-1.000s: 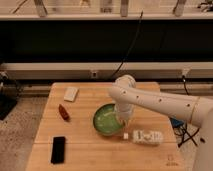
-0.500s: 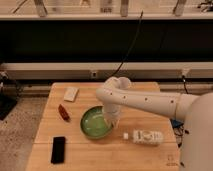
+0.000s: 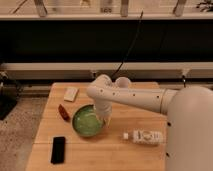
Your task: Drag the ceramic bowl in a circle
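Observation:
The ceramic bowl (image 3: 87, 121) is round, shallow, glossy light green with a darker rim. It sits on the wooden table (image 3: 130, 150), left of centre. My white arm reaches in from the right and bends down at the bowl's right rim. The gripper (image 3: 105, 119) is at that rim, its tip against the bowl's right edge.
A plastic bottle (image 3: 144, 136) lies on its side right of the bowl. A black phone (image 3: 58, 149) lies at the front left. A red packet (image 3: 63, 112) lies just left of the bowl. A pale block (image 3: 71, 93) sits at the back left. A dark cable hangs behind the table.
The bowl has slid left, away from the bottle. The arm has swung left with it.

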Action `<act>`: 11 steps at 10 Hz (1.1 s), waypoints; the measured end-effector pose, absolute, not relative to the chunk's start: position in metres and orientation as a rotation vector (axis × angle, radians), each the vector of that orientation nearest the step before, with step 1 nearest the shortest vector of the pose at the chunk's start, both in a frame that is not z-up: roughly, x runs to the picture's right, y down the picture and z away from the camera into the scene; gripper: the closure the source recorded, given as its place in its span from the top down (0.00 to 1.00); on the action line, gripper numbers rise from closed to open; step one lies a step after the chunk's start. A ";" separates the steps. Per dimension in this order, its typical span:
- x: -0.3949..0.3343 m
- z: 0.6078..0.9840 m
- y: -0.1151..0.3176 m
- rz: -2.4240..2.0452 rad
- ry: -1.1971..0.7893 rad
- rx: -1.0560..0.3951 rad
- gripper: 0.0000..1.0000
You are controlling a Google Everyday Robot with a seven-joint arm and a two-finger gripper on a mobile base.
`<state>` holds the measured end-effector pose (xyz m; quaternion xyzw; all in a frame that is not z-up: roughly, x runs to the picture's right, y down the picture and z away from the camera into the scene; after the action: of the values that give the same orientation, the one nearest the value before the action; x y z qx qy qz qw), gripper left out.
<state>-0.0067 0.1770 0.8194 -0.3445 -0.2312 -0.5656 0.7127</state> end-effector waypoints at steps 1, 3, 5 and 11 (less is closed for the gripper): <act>-0.005 0.828 0.163 -1.222 -0.499 -0.756 0.00; -0.002 0.836 0.149 -1.181 -0.478 -0.751 0.00; 0.008 0.843 0.136 -1.132 -0.451 -0.747 0.00; 0.080 0.843 0.128 -1.020 -0.418 -0.746 0.00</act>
<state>0.0803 0.1277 0.8432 -0.3459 -0.1939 -0.4730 0.7868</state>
